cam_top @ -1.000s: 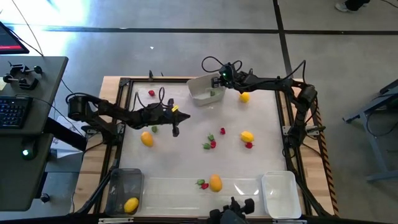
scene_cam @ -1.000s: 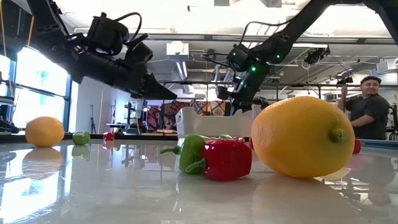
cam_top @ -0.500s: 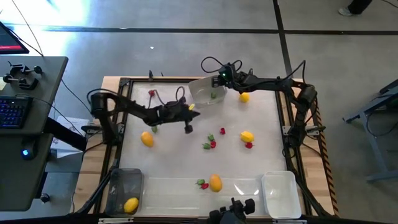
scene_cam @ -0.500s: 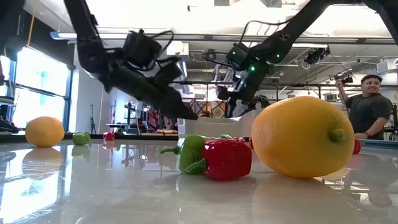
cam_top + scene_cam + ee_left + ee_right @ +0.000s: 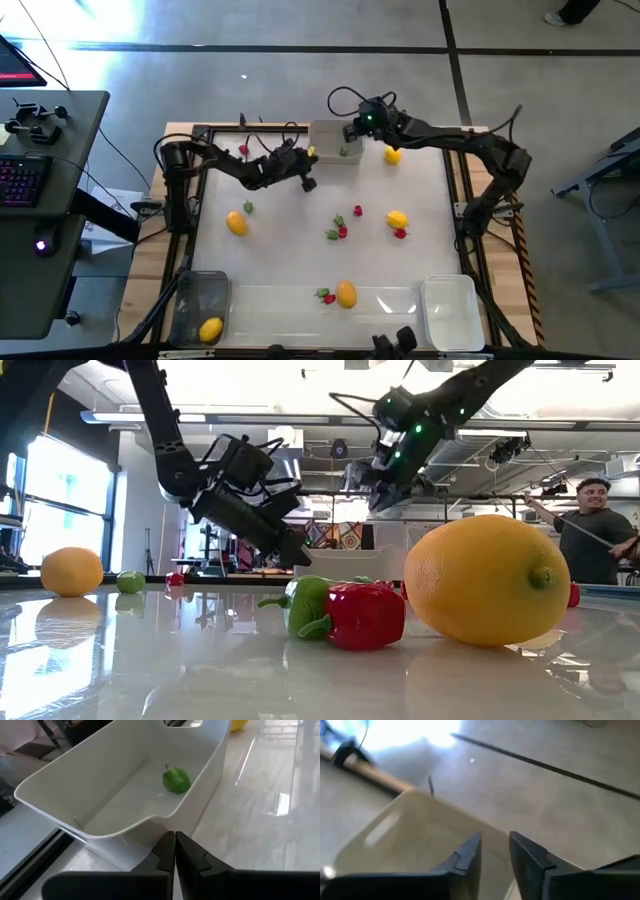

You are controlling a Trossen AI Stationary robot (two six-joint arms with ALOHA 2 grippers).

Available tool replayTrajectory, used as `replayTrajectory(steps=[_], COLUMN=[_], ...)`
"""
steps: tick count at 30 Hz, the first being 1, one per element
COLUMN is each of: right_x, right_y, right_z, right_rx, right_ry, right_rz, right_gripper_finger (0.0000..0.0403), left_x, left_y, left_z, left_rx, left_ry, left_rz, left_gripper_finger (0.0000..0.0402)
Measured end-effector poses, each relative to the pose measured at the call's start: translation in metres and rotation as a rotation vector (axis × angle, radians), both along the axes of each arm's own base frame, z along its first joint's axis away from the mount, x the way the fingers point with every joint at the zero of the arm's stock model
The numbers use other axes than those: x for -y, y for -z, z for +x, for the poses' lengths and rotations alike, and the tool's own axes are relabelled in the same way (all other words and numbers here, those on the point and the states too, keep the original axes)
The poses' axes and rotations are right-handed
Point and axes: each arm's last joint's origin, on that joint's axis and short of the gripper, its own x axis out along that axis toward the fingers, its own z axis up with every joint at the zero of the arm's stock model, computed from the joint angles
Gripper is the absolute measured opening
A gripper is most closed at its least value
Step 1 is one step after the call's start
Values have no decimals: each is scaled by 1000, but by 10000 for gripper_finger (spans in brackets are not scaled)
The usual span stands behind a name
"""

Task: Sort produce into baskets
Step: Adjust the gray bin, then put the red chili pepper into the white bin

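The pale grey basket (image 5: 335,143) stands at the table's far edge with one green piece (image 5: 176,779) inside. My left gripper (image 5: 308,168) is shut and slants down, with its tips (image 5: 175,840) right at the basket's left near corner. My right gripper (image 5: 352,128) hovers above the basket's far right part with a narrow gap between its fingers (image 5: 495,851); in the low view it (image 5: 372,500) is well above the basket (image 5: 345,565). Lemons (image 5: 397,219), red pieces (image 5: 358,211) and green pieces (image 5: 332,235) lie scattered on the table. My left gripper's shut fingertips (image 5: 167,845) stand just below the rim at the basket's corner (image 5: 160,819), slanting down from the table's left. I cannot tell whether they touch the wall.
The dark basket (image 5: 192,300) with a lemon (image 5: 210,330) stands at the near left corner and the white basket (image 5: 448,312) at the near right. A lemon (image 5: 393,155) lies right of the grey basket. A lemon (image 5: 487,580) and a red piece (image 5: 360,615) lie close to the low camera. A person (image 5: 590,530) stands beyond the table.
My left gripper has gone toward the table's far right, from the left middle up to the grey basket's left side. The basket, askew before, now stands square along the far edge. My right gripper has risen above it.
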Motion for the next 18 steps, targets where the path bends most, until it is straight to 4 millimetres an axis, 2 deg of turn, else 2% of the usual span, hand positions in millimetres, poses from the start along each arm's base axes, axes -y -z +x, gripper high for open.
replayTrajectory(steps=[6,11,15,18], right_x=[-25,-37,-43,-54], right_y=[5,28,43,45], right_z=[6,2,-3,-8], right_rx=[-151,-235,-158,-75], right_ry=[-185,-249,-317,-399], right_rz=[-12,-2,-13,-23], right_gripper_finger=[9,3,1,1], left_x=[0,8,14,20], left_y=[-3,-8,-4,-4], left_z=[-1,-6,-19,-30], left_rx=[-29,-23,-4,19], left_ry=[11,30,46,69], left_rz=[12,22,-6,-8], left_gripper_finger=[0,0,0,0])
